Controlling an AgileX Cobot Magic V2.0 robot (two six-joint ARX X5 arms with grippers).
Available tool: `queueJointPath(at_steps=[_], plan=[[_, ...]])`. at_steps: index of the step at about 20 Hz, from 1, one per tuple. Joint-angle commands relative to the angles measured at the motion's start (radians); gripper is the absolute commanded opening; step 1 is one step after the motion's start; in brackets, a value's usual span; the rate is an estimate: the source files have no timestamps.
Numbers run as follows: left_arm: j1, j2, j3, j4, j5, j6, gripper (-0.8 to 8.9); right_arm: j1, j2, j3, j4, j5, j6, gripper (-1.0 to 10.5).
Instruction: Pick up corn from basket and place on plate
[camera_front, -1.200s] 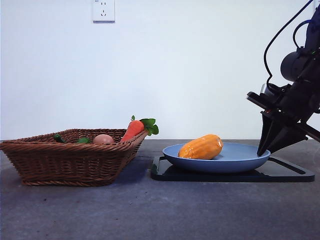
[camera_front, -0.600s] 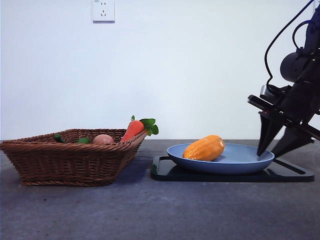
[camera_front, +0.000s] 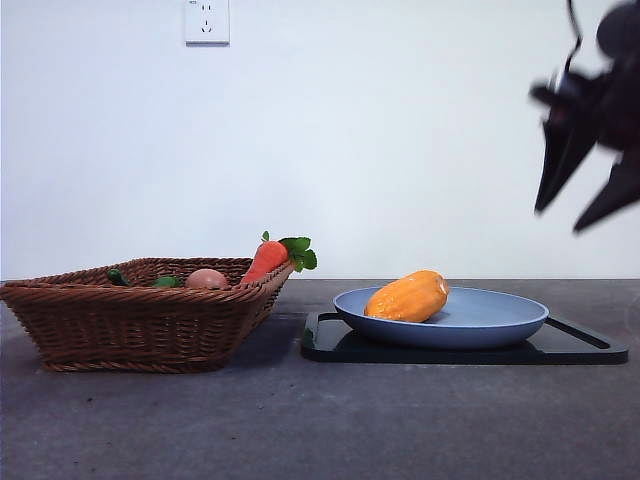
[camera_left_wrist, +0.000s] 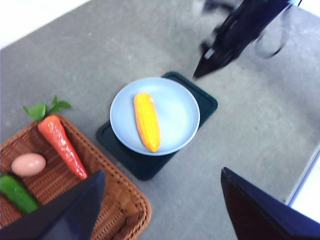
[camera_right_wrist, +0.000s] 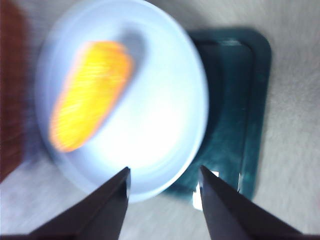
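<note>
The orange-yellow corn (camera_front: 405, 296) (camera_left_wrist: 147, 121) (camera_right_wrist: 89, 93) lies on the light-blue plate (camera_front: 490, 322) (camera_left_wrist: 180, 107) (camera_right_wrist: 165, 120), free of any gripper. The brown wicker basket (camera_front: 130, 320) (camera_left_wrist: 60, 187) stands to the left of the plate. High above the plate's right side hangs my right gripper (camera_front: 585, 205) (camera_right_wrist: 162, 177), open, with nothing between its jaws; the left wrist view shows it too (camera_left_wrist: 205, 67). My left gripper (camera_left_wrist: 160, 200) is open and empty, high above the table near the basket.
A black tray (camera_front: 580, 348) (camera_left_wrist: 145, 167) (camera_right_wrist: 240, 100) lies under the plate. In the basket are a red-orange carrot with green leaves (camera_front: 270, 256) (camera_left_wrist: 62, 142), a pinkish egg-like item (camera_front: 207, 279) (camera_left_wrist: 28, 164) and a green vegetable (camera_left_wrist: 17, 194). A wall socket (camera_front: 207, 20) is behind.
My right gripper opened beside the plate's right rim and then rose well above it. The plate slid slightly right with the corn on it.
</note>
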Motion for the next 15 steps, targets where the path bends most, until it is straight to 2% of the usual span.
queueJointPath(at_steps=[1, 7, 11, 13, 15], plan=[[-0.007, 0.005, 0.028, -0.002, -0.003, -0.008, 3.78, 0.037, -0.112, 0.021, -0.051, -0.003, -0.045, 2.3], [-0.007, 0.005, 0.028, -0.016, -0.003, -0.008, 3.78, 0.184, -0.459, 0.021, -0.262, 0.005, -0.066, 2.3], [-0.007, 0.006, 0.028, -0.048, -0.003, -0.008, 3.65, 0.276, -0.614, 0.021, -0.372, 0.151, -0.055, 2.0], [-0.007, 0.006, 0.028, -0.071, -0.003, -0.008, 3.04, 0.291, -0.661, 0.021, -0.414, 0.193, -0.048, 1.8], [-0.007, 0.006, 0.028, -0.096, -0.003, -0.008, 1.77, 0.291, -0.689, 0.021, -0.436, 0.192, -0.058, 1.2]])
